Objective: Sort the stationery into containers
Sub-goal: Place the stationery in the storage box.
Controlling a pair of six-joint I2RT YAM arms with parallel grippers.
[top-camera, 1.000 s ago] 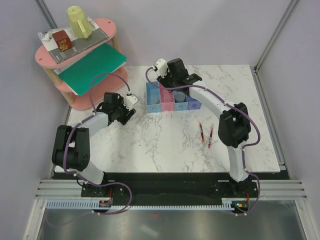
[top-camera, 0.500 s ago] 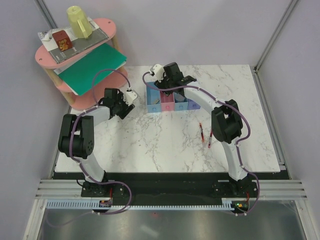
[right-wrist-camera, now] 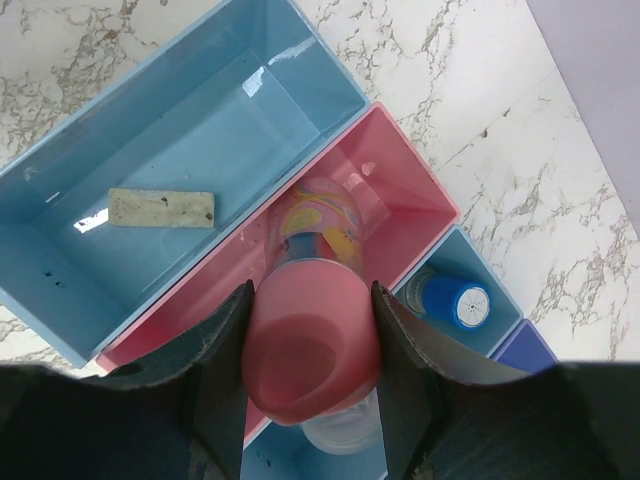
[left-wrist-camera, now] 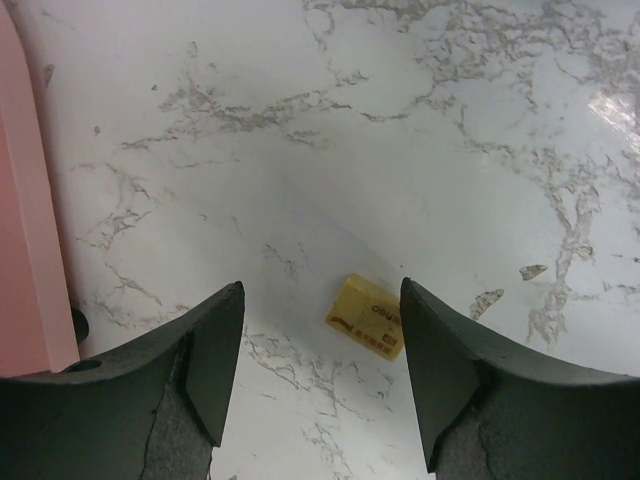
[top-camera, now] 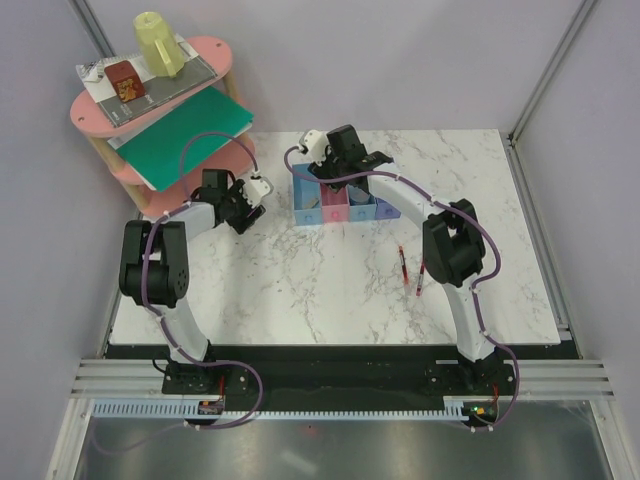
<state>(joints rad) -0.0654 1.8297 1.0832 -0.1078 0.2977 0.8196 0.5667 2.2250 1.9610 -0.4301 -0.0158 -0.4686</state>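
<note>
My right gripper (right-wrist-camera: 308,330) is shut on the pink-capped tube (right-wrist-camera: 312,345), which hangs over the pink bin (right-wrist-camera: 400,185). Left of it, the light blue bin (right-wrist-camera: 250,90) holds a tan block (right-wrist-camera: 161,208). Right of it, another light blue bin (right-wrist-camera: 468,262) holds the blue-capped bottle (right-wrist-camera: 455,302). In the top view the right gripper (top-camera: 335,172) is above the bin row (top-camera: 345,205). My left gripper (left-wrist-camera: 320,375) is open, low over the table, with a tan block (left-wrist-camera: 367,316) lying between its fingertips. Two red pens (top-camera: 410,268) lie on the table right of centre.
A pink two-tier shelf (top-camera: 215,50) stands at the back left with a yellow cup (top-camera: 158,42), a brown box (top-camera: 124,80) and a green sheet (top-camera: 185,130). Its pink base (left-wrist-camera: 25,220) is just left of my left gripper. A purple-blue bin (right-wrist-camera: 530,348) ends the row.
My left arm has moved slightly back, toward the shelf base. My right gripper moved lower over the pink bin.
</note>
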